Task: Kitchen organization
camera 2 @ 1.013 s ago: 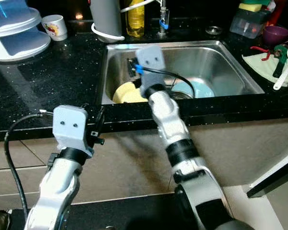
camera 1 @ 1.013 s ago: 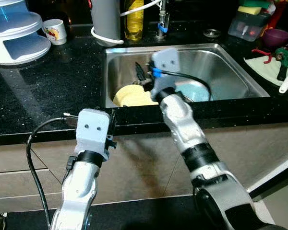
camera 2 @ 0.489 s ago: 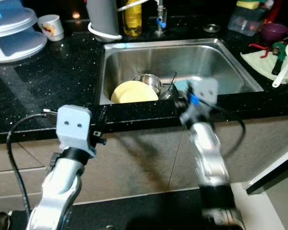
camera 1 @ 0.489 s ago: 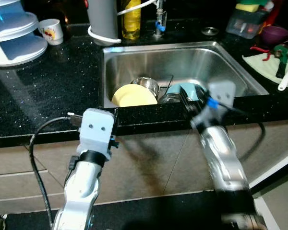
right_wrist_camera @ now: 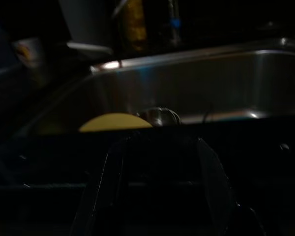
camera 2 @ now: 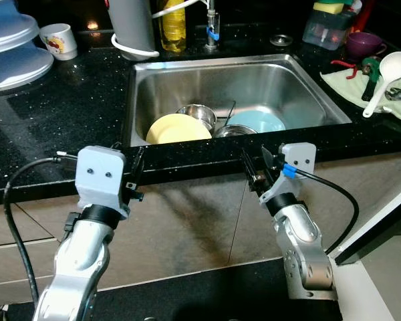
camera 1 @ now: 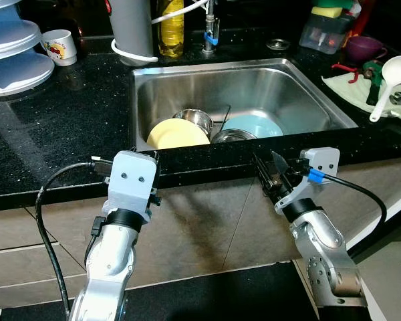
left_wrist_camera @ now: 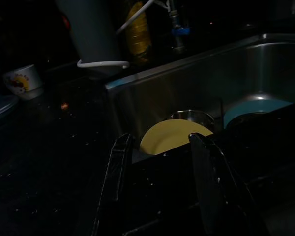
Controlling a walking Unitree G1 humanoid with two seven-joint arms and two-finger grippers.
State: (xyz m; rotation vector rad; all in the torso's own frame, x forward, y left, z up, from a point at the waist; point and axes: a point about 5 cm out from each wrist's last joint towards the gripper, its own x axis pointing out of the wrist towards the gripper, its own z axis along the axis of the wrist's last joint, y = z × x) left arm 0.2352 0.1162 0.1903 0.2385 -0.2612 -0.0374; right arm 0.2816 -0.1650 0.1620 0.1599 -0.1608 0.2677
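A steel sink (camera 1: 307, 93) is set in the black counter. In it lie a yellow plate (camera 1: 177, 134), a steel bowl (camera 1: 195, 120) and a light blue plate (camera 1: 257, 126). My right gripper (camera 1: 271, 175) hangs open and empty just in front of the counter's front edge, below the blue plate. My left gripper (camera 2: 135, 168) is held at the counter edge in front of the yellow plate. In the left wrist view its fingers (left_wrist_camera: 120, 167) stand apart and the yellow plate (left_wrist_camera: 174, 135) shows beyond them. The right wrist view is dark, with the right gripper (right_wrist_camera: 157, 142) facing the sink.
A mug (camera 1: 58, 47) and a white tiered container (camera 1: 13, 60) stand at the back left. A grey cylinder (camera 1: 130, 27), a yellow bottle (camera 1: 170, 27) and the faucet (camera 1: 210, 33) line the back. A white ladle (camera 1: 387, 80) and a purple cup (camera 1: 364, 47) sit at the right.
My right arm has drawn back out of the sink and dropped in front of the counter edge. The left arm has stayed put. The camera shifted a little.
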